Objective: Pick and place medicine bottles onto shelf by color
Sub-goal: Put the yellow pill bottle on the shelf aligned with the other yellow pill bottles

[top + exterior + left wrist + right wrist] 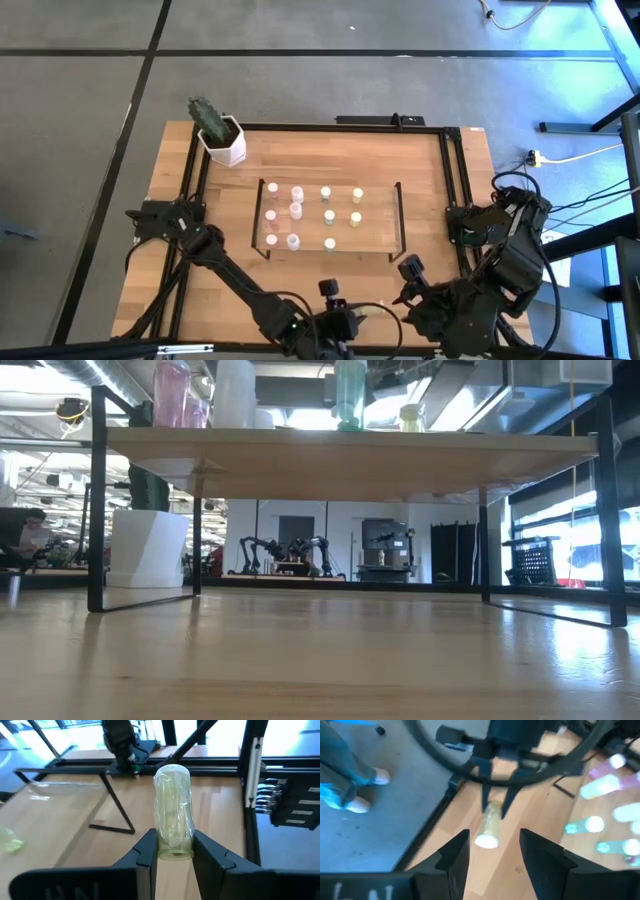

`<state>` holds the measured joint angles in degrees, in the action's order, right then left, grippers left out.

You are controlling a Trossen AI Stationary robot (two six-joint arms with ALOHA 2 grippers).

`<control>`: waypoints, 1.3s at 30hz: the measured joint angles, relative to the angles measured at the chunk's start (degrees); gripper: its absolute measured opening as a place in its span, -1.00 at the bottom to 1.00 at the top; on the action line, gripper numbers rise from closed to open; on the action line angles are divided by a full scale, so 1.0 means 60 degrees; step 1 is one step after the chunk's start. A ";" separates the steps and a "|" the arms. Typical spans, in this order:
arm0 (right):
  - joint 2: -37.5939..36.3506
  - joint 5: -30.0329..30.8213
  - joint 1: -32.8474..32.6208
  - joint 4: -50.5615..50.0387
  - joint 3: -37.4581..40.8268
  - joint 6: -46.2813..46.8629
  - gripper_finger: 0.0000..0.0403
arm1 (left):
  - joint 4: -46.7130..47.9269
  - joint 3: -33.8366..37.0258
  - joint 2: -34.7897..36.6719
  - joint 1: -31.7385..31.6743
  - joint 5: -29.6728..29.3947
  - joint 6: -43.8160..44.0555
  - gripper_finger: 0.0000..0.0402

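Left gripper (174, 842), at the near table edge in front of the shelf (380, 240), is clamped on the base of one yellow bottle (173, 810). The bottle's long axis runs straight out past the fingers, roughly level, cap end pointing toward the right gripper (495, 834), which stands just beside it, fingers apart and empty either side of the cap. Shelf count from above, approximate: three pink bottles (296, 210), three white ones (328, 215), three green ones, two yellow bottles (355, 217); the near spot of the yellow column looks free, probably the target.
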<state>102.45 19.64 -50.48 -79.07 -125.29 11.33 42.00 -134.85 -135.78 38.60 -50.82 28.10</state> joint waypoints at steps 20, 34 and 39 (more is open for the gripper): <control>0.0469 -0.0232 0.0406 -0.0482 0.0000 0.0322 0.14 | 0.0174 -0.0022 0.0371 0.0260 -0.0734 -0.0084 -0.61; 0.0965 0.0428 0.0619 -0.0502 -0.0004 -0.0918 0.31 | 0.0197 -0.0033 0.0549 0.0267 -0.0905 -0.0529 -0.61; 0.0991 0.0539 0.0717 -0.0502 -0.0004 -0.0662 0.31 | 0.0207 -0.0033 0.0584 0.0260 -0.0962 -0.0575 -0.61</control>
<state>108.40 22.87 -46.17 -82.08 -125.32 7.35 43.24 -135.04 -132.28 40.16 -56.59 24.65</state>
